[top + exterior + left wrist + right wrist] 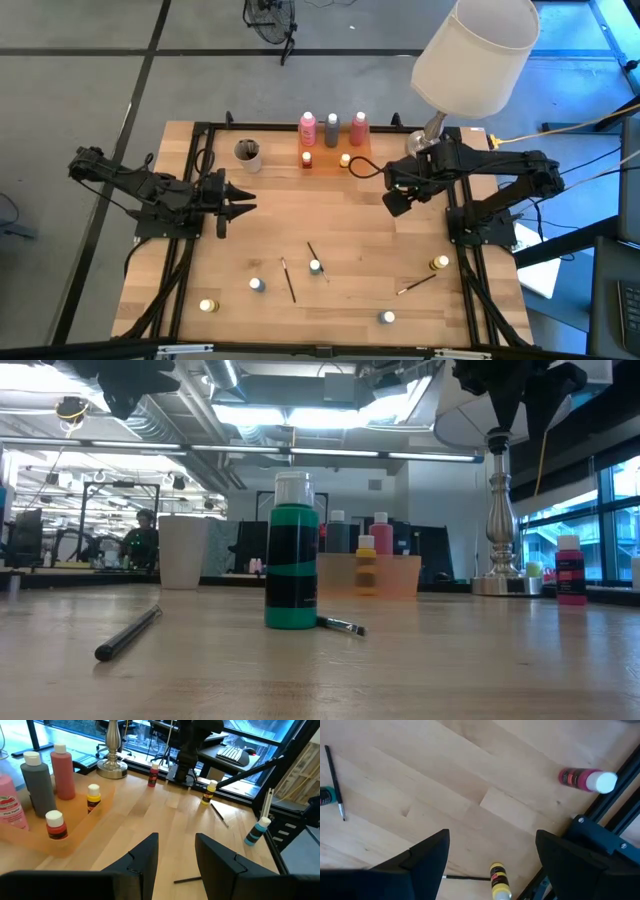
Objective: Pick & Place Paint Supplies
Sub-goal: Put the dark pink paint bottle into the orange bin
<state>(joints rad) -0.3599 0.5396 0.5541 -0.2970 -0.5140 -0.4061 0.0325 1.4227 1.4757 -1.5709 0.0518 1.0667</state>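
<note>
Three tall white-capped bottles, pink, grey and pink, stand in the orange tray at the table's far edge. Two small pots stand there too. More small pots stand on the near half of the table, and thin dark brushes lie flat there. My left gripper hovers at mid-left, open, pointing toward the table's right. My right gripper hangs open at mid-right, pointing down above bare wood.
A beige cup stands left of the tray. A lamp with a white shade stands at the far right corner, with a magenta pot near it. Black frame rails run along both table sides. Bare wood lies between the two grippers.
</note>
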